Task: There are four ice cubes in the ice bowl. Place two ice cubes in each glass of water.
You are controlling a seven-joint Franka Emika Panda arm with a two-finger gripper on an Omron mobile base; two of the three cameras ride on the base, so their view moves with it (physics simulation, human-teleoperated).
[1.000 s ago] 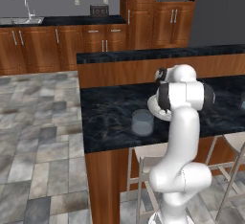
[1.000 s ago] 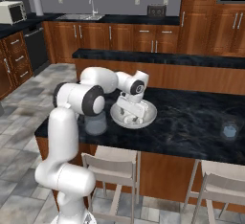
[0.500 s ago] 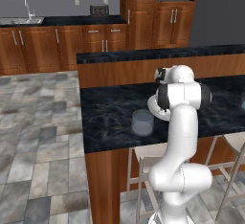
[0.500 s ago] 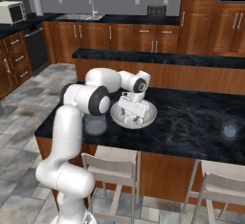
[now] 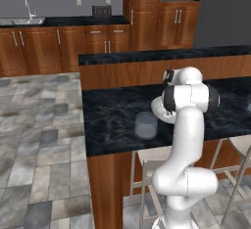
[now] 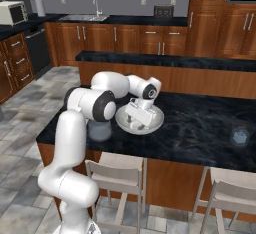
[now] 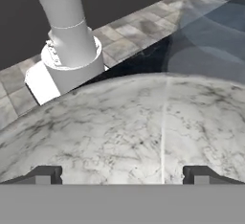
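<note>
The ice bowl, wide and speckled grey-white, sits on the dark island counter. My gripper reaches down into it, jaws open. In the hand view the fingertips stand wide apart just above the bowl's marbled inside, with nothing between them. I cannot make out the ice cubes. One glass of water stands left of the bowl, and is the bluish cylinder at the hand view's top right. A second glass of water stands far to the right. The arm hides most of the bowl in the left base view.
A raised wooden ledge with a dark top runs behind the counter. Stools stand under the counter's front edge. The robot's white base is on the tiled floor below.
The hand has come down a little further into the bowl. The jaws have stayed open. Bowl and glasses have not moved.
</note>
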